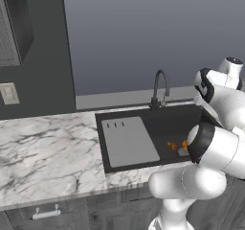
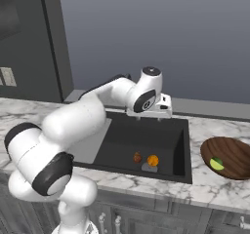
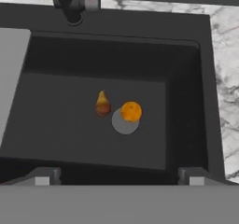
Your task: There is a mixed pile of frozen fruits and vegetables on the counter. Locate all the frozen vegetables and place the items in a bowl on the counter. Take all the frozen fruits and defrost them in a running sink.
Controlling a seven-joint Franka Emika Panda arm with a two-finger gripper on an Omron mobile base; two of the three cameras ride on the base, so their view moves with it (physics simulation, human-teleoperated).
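The white marble tabletop [image 2: 146, 178] with grey veins ran nearest the cameras, its thick front edge bordering the large matte black rectangular sink [image 3: 186, 78]. On the basin floor, a small bright orange ball [image 3: 131, 111] lay partly over the round grey drain [image 3: 122, 124], and a reddish-brown pear-like fruit [image 3: 102, 105] sat just beside it, towards the light grey ribbed drainboard [image 1: 128, 140]. The dark arched gooseneck tap [image 1: 160, 87] stood at the sink's back edge. On the tabletop beyond the sink's right edge rested a dark reddish-brown rounded bowl [image 2: 237, 152] holding a pale yellow-green bit [image 2: 217, 164]. The end effector [image 2: 155, 112] hung above the basin near its middle with its jaws spread fully apart and nothing held between them.
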